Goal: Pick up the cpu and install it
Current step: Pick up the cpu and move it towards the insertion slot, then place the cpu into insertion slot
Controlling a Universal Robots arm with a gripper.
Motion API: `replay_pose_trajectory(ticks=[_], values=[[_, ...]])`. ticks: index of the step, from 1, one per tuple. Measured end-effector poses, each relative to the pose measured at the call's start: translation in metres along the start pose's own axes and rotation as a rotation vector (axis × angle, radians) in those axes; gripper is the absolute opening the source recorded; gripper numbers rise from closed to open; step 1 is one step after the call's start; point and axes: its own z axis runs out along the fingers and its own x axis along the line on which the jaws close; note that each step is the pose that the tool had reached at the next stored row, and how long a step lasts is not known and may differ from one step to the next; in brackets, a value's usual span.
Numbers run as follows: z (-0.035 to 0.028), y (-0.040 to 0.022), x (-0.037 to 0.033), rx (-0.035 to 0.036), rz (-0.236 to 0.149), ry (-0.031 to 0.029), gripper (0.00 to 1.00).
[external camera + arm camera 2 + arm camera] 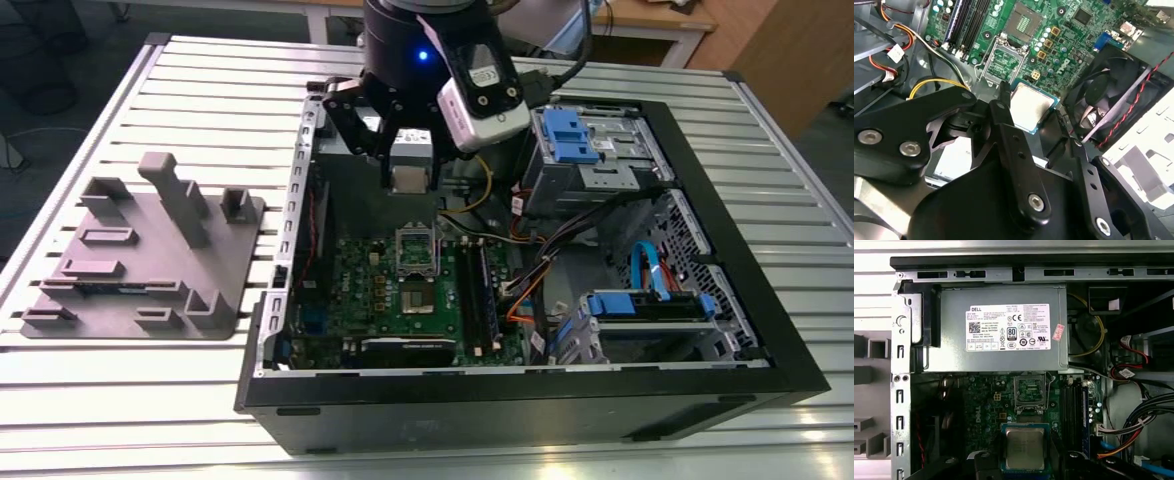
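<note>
Over open computer case (pixel 534 405), claw (pixel 408 172) gripping cpu (pixel 1025 447), motherboard (pixel 387 290) inside

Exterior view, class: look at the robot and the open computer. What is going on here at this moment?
The robot arm's gripper holds the cpu between its fingers, above the open computer case. The chip hangs above the green motherboard, close to the cpu socket, and is not yet seated in it. A grey plastic fixture lies on the table at the exterior view's left of the case.
</note>
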Motion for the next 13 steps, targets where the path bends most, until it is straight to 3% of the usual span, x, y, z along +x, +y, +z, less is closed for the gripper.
replay_pose_trajectory(ticks=[13], values=[[0.005,-0.0012,-0.0025,0.0012,0.0,-0.0001,0.47]])
